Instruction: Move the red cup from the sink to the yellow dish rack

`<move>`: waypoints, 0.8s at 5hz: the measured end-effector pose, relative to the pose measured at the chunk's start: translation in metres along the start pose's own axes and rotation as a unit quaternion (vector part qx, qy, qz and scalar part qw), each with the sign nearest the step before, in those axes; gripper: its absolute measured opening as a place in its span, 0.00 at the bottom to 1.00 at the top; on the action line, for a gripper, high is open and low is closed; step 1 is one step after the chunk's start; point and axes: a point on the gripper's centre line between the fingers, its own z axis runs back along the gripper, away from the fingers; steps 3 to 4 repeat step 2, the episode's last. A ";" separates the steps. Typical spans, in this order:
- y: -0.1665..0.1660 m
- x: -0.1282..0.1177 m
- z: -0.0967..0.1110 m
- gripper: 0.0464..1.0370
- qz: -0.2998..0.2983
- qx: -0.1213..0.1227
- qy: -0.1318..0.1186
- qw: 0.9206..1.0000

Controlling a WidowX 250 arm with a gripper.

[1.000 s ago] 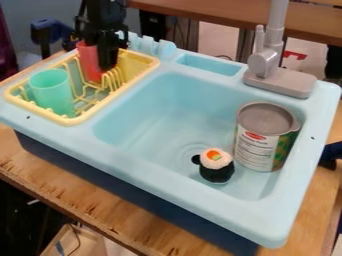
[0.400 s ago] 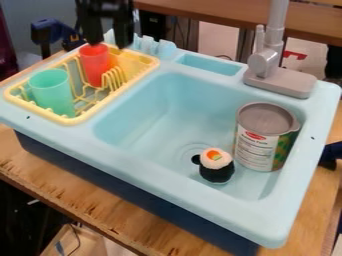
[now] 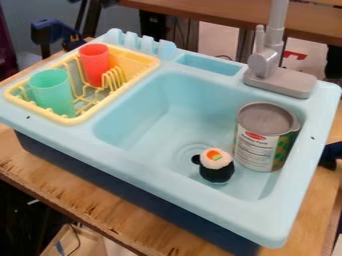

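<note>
Gripper is up and off the red cup (image 3: 94,65) since the earlier frames: first down around it, then above it, now withdrawn. Cup shifts slightly along the way and sits more upright than at the first frame. Grip state now: can't tell, pictures don't show it. Cup is free, no contact on it. It stands mouth-up in the back part of the yellow dish rack (image 3: 65,120), just beside the row of prongs (image 3: 115,77); rack walls and prongs probably limit sliding and tipping, so it looks stable without help. Green cup (image 3: 52,95) is also mouth-up, in the near-left end of the same rack, apart from the red one, so there's some access between them. Both rims face up, which likely makes an easy grasp from above. Rack sits in the left side of the blue toy sink (image 3: 133,154), beside the basin. In the basin, can (image 3: 257,145) is upright near the right wall, label side toward the camera, lid up; its flat base should keep it steady. Sushi toy (image 3: 217,170) is between the drain (image 3: 195,150) and the can's near side, white top up. Grey faucet (image 3: 266,62) rises from the back rim, clear of the rack.
</note>
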 end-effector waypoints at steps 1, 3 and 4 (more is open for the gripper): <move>-0.044 -0.020 0.000 0.96 -0.064 0.003 0.040 0.997; -0.091 -0.035 -0.007 0.96 -0.131 0.001 0.075 0.989; -0.091 -0.035 -0.007 0.96 -0.131 0.001 0.075 0.989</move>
